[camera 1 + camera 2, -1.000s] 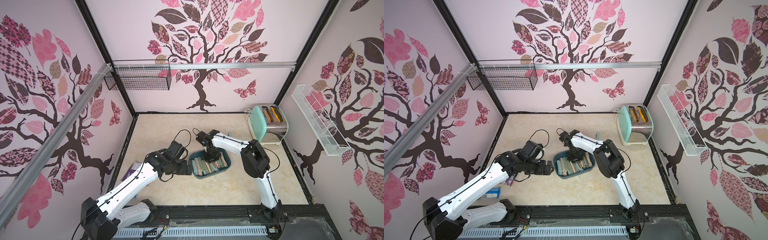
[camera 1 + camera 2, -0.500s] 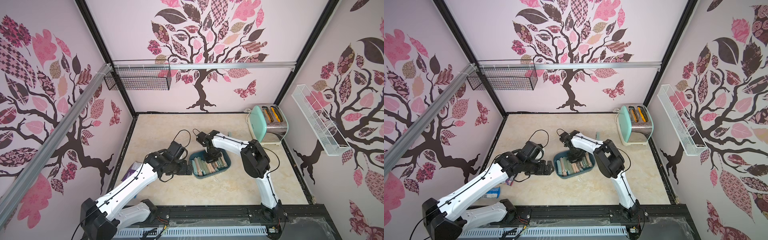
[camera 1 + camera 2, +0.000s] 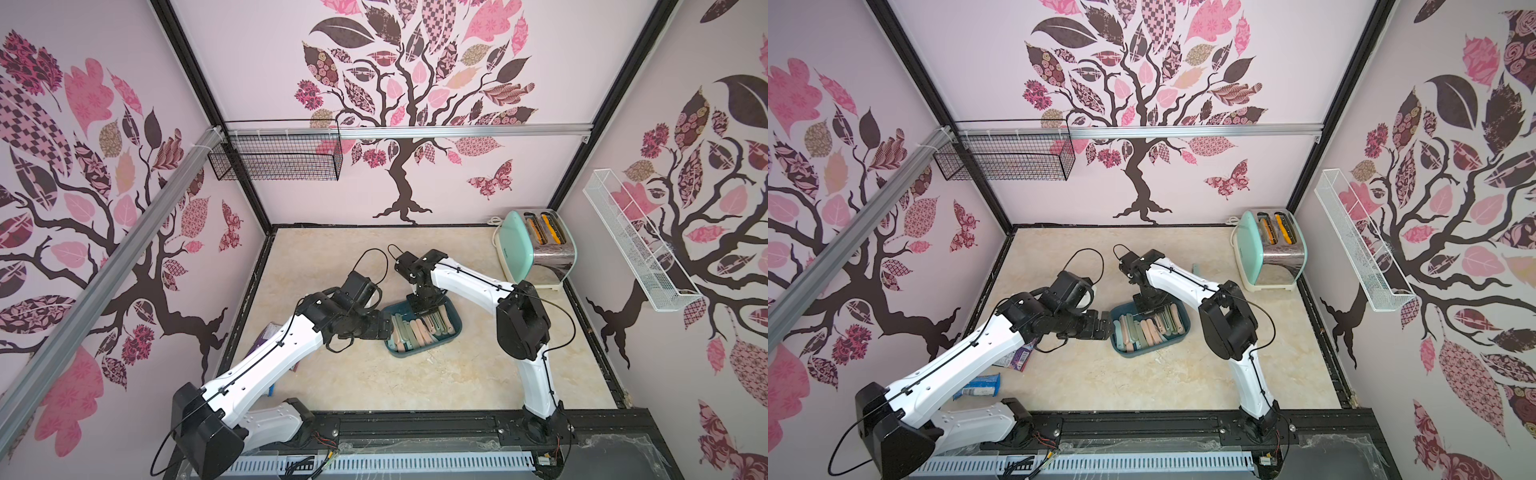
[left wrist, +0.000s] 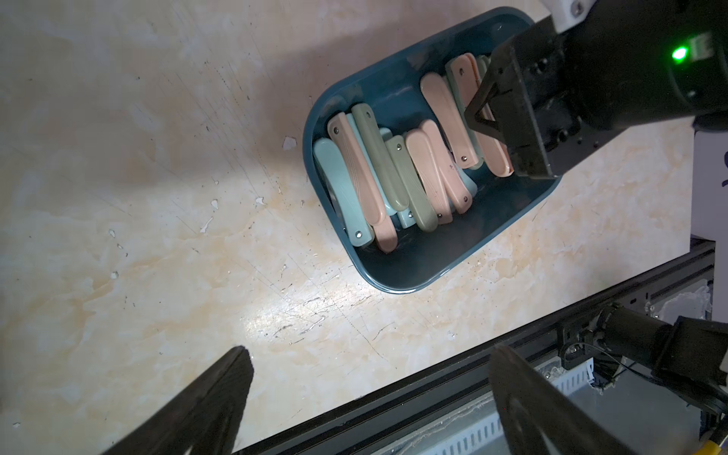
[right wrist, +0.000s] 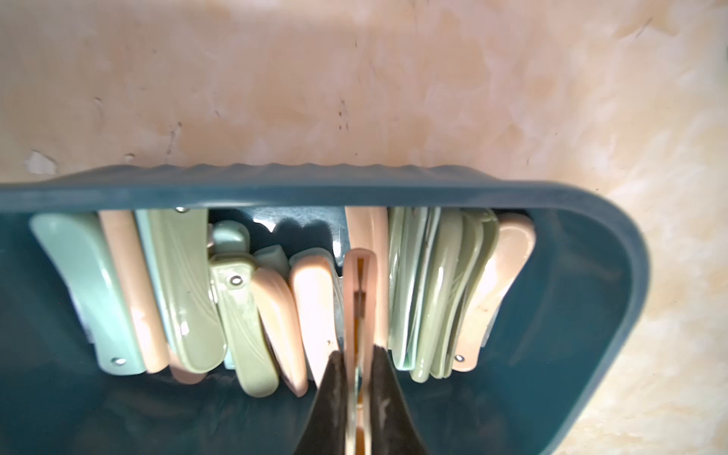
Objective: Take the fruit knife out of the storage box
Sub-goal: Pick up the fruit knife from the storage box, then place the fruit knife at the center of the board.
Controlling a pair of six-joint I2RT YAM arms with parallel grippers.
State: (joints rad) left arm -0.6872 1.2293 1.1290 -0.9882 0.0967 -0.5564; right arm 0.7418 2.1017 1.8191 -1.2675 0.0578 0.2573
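Note:
The storage box point(image 3: 428, 349) point(image 3: 1154, 350), a dark teal tub, sits mid-table and holds several folded fruit knives with pink, green and pale blue handles point(image 4: 354, 177). My right gripper point(image 5: 359, 356) point(image 3: 424, 311) reaches down into the box's far end. It is shut on a pink-handled fruit knife point(image 5: 359, 275), which stands on edge between the fingers. The box rim point(image 5: 315, 189) crosses the right wrist view just beyond the knives. My left gripper point(image 4: 366, 354) point(image 3: 1102, 326) hangs open beside the box's left end, with only table between its fingers.
A mint toaster point(image 3: 540, 253) stands at the back right. A black wire basket point(image 3: 276, 160) and a white one point(image 3: 636, 245) hang on the walls. Two packets point(image 3: 1017, 357) point(image 3: 980, 384) lie under the left arm. A black rail point(image 3: 415, 424) runs along the table's front edge.
My right gripper has closed onto the pink fruit knife inside the box. It has risen a little, and my left arm has barely moved.

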